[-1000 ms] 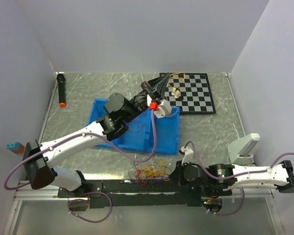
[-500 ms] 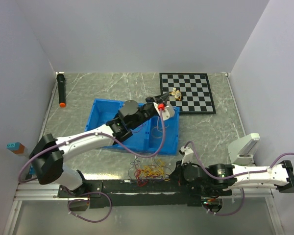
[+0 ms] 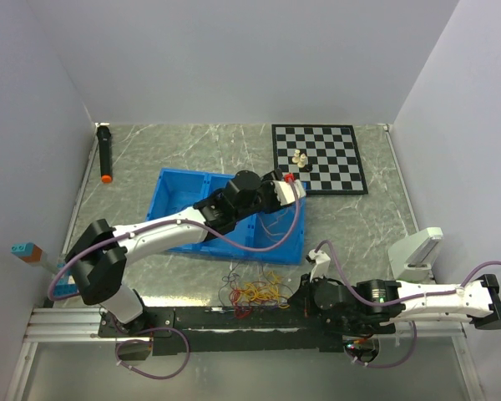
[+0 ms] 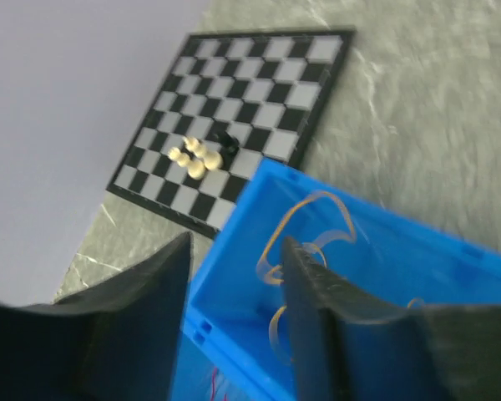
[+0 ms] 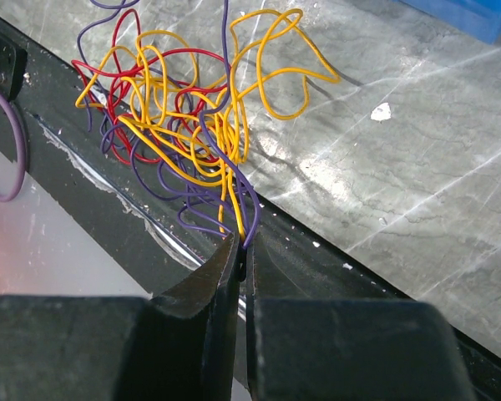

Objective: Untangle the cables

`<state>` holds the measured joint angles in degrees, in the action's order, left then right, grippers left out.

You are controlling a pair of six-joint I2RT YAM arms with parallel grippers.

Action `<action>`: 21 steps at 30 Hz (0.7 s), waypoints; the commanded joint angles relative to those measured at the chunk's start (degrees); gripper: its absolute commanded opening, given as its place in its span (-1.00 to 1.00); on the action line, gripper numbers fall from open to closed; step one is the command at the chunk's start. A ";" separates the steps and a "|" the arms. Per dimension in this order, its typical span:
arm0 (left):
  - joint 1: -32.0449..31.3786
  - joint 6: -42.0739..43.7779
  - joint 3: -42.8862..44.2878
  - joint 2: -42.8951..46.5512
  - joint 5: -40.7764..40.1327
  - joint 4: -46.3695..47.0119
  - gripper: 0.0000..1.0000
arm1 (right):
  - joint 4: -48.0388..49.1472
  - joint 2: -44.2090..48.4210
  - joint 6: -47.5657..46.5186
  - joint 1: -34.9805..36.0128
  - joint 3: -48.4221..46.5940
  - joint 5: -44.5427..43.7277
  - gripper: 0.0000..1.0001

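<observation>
1. Left arm. In the top view the left gripper (image 3: 285, 182) sits at the upper right corner of the blue bin (image 3: 174, 177), just below the chessboard (image 3: 327, 159). The left wrist view shows its fingers apart with nothing between them. Below them, a single yellow-orange cable (image 4: 305, 201) lies in loose loops on the bin floor, centre of the frame. I judge that the bin serves as the drop point for separated strands, so spread fingers above it fit a release.

2. Right arm. The right gripper (image 5: 240, 251) is at bottom centre of its wrist view, jaws together and clamped on a few strands, purple and yellow, at the lower end of the tangle (image 5: 184, 117). The top view places the tangle (image 3: 259, 292) at bottom centre, on the near edge of the table (image 3: 192, 142), with the right gripper (image 3: 303, 294) touching its right side. I read this pinch as an anchor: it holds the bundle down so that the other arm can draw one strand free without dragging the whole mass.

3. Status. Red, yellow and purple wires are interlaced in the tangle. I judge the task partly done.

4. Caution. The chess pieces (image 3: 299, 159) stand near the left gripper. Any sweep towards upper right could topple them.
</observation>
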<state>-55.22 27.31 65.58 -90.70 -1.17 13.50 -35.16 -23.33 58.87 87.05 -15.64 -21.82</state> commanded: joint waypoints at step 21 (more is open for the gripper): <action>-3.48 10.92 -5.90 15.20 37.98 -45.31 0.17 | 4.57 -7.59 -5.70 0.58 -5.19 -2.17 -1.00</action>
<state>-57.56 36.47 61.93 -75.35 26.70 -23.64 -33.82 -28.01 55.44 87.13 -17.15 -22.48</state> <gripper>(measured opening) 0.631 0.092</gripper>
